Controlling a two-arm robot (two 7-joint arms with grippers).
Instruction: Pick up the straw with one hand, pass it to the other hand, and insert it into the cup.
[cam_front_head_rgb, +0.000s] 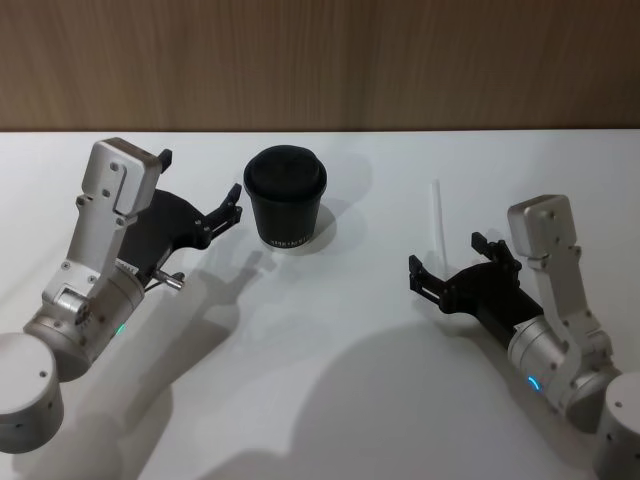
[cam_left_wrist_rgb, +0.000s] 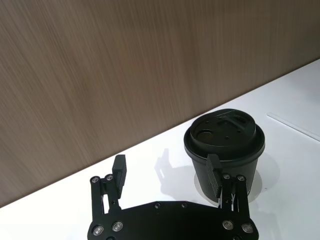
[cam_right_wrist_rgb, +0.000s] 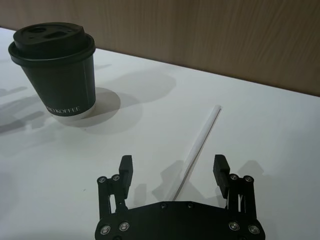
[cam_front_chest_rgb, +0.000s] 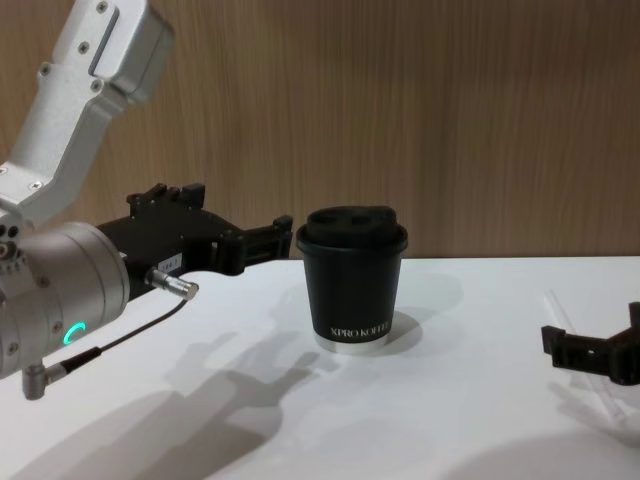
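Straw (cam_front_head_rgb: 437, 215) lies flat, one end between the low right tool's (cam_front_head_rgb: 445, 255) spread fingers (cam_front_head_rgb: 418, 272); left tool (cam_front_head_rgb: 200, 178), also spread, hovers beside cup (cam_front_head_rgb: 286, 200).

The black lidded cup (cam_front_chest_rgb: 352, 290) is shown upright on the white table (cam_front_chest_rgb: 450, 430). The left pincer (cam_front_chest_rgb: 262, 238), on a green-ringed wrist, is held raised just beside the lid. The right pincer (cam_front_chest_rgb: 598, 352) is seen low over the straw (cam_front_chest_rgb: 557, 308).

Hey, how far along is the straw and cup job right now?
Nothing is finished yet. The straw lies flat on the table, ungripped. In hand: the right gripper is open, the straw's end between its jaws, set for the pickup. The left gripper is open beside the cup. Left: grasp, handover, insertion into the cup.
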